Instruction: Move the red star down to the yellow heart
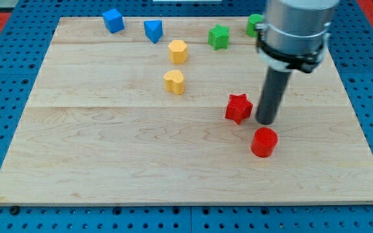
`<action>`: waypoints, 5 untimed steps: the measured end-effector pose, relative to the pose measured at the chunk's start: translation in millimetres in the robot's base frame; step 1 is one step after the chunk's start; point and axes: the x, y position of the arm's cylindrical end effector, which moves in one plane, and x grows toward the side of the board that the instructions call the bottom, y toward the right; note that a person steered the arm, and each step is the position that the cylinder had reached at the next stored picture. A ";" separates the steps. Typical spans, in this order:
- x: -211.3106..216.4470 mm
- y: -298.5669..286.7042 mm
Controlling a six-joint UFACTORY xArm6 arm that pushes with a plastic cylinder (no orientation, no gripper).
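The red star lies on the wooden board right of centre. The yellow heart lies up and to the left of it, near the board's middle. My tip stands on the board just to the right of the red star, close to it or touching it, and above the red cylinder.
A yellow hexagon block sits above the heart. A blue cube and a blue triangular block are at the top left. A green star-like block and another green block, partly hidden by the arm, are at the top.
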 end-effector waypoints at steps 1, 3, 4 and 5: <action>-17.1 -6.7; -10.5 -56.0; -6.8 -82.4; -6.6 -112.6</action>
